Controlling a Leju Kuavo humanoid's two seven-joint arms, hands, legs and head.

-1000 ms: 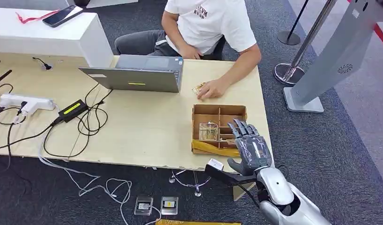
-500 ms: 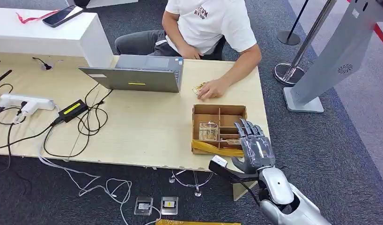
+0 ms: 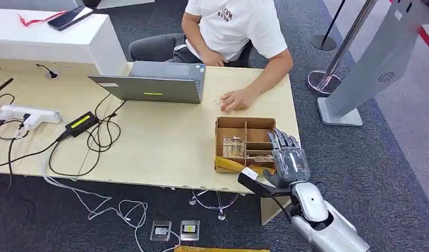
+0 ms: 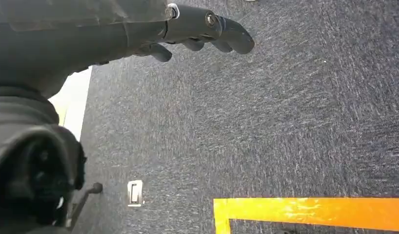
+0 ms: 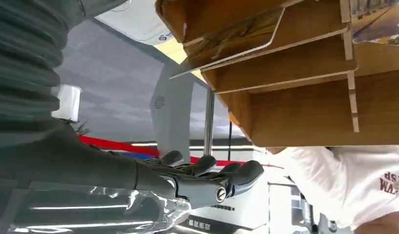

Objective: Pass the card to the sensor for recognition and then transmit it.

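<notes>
A partitioned cardboard box (image 3: 245,122) sits at the table's near right corner. Inside it, a clear-cased card (image 3: 233,147) stands in one slot and another card (image 3: 264,158) leans in the slot nearest my right hand. My right hand (image 3: 289,161) hovers at the box's near right corner, fingers straight and apart, holding nothing. In the right wrist view the hand (image 5: 202,179) is just short of the box (image 5: 295,105), where the leaning card (image 5: 231,35) juts from its slot. My left hand (image 4: 202,27) hangs over the carpet, empty. The grey sensor stand (image 3: 372,65) rises at the right.
A person sits across the table, one hand (image 3: 236,100) flat on the tabletop just behind the box. An open laptop (image 3: 154,84), a power strip (image 3: 23,115) and tangled cables (image 3: 92,134) cover the left half. Stanchion posts (image 3: 328,79) stand by the sensor.
My right hand has moved slightly right, at the box's near right corner. The person's hand shifted slightly on the table.
</notes>
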